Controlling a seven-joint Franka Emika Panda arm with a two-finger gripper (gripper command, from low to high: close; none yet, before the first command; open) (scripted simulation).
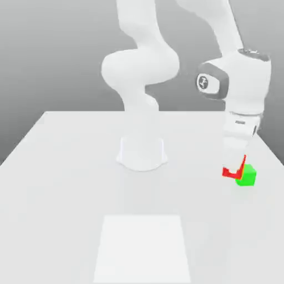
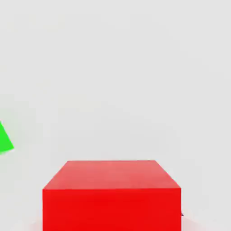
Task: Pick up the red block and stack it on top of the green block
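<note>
Red matte cube (image 2: 112, 210) sits clamped in the tool (image 1: 234, 166), near the bright green matte cube (image 1: 248, 176) on the white desk (image 1: 72, 183). Lift it straight up, clear of the green cube, before moving across.

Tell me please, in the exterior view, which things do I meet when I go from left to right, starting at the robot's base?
The robot's base, then the red block, then the green block.
</note>
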